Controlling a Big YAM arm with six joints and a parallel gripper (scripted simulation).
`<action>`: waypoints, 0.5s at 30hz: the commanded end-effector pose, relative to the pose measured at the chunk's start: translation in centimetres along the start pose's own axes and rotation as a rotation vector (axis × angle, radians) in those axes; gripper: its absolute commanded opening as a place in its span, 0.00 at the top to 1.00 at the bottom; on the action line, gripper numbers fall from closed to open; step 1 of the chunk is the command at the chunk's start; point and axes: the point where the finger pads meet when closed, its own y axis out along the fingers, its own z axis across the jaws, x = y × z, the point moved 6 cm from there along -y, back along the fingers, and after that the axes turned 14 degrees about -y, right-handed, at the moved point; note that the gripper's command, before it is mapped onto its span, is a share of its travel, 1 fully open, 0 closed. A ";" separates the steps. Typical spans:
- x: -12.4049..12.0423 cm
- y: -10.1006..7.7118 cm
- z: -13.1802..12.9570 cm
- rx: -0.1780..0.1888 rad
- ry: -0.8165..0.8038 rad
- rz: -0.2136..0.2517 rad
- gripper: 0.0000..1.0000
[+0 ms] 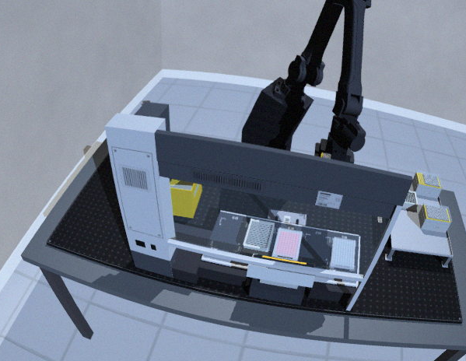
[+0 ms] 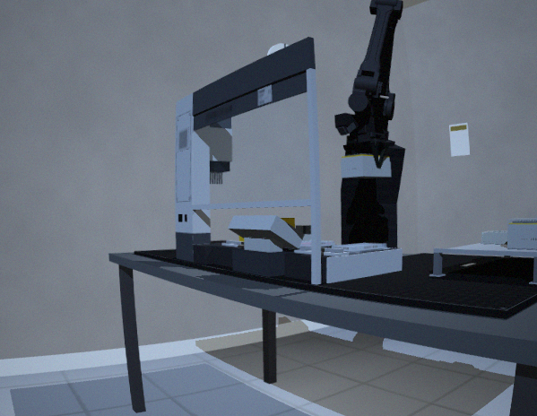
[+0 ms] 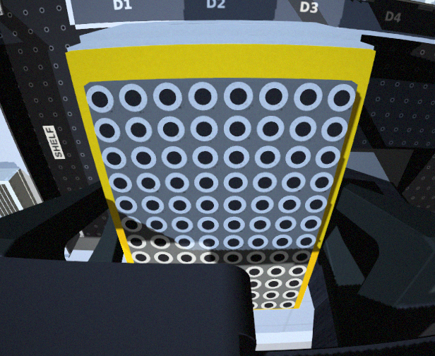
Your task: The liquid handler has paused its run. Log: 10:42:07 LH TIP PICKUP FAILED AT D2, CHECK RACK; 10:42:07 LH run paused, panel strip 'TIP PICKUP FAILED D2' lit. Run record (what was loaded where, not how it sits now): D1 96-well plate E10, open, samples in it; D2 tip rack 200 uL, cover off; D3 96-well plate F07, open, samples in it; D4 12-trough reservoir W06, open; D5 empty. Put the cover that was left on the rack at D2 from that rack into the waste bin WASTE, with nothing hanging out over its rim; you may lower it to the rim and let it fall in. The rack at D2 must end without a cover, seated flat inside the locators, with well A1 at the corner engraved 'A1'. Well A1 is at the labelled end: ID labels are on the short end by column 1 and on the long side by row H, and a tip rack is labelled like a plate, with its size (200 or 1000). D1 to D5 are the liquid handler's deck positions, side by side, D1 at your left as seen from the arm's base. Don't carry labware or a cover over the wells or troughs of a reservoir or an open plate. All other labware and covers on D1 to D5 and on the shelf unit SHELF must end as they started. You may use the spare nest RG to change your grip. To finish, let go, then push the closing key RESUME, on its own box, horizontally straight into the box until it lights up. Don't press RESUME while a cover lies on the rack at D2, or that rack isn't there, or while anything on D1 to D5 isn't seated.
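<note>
My black pincer (image 2: 376, 158) holds a pale grey rack (image 3: 217, 168), yellow-bordered, dotted with white rings. A yellow bin (image 1: 184, 198) and pink plate (image 1: 287, 243) sit on the black perforated table (image 1: 412, 288).

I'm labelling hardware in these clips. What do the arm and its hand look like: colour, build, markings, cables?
The arm is matte black all over: slim boxy links joined by rounded, bulkier joint housings, rising from a tall black pedestal. The hand is equally dark, with broad angular finger blocks. A small white mark shows on one joint. No loose cables or readable lettering are visible.
</note>
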 end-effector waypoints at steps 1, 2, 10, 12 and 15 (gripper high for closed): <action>-0.7 -0.5 0.9 0.010 0.017 -0.036 1.00; -1.2 -0.5 1.1 0.010 0.018 -0.036 1.00; -0.9 -0.4 0.9 0.007 0.021 -0.029 1.00; -0.9 -0.4 0.9 0.007 0.021 -0.029 1.00; -0.9 -0.4 0.9 0.007 0.021 -0.029 1.00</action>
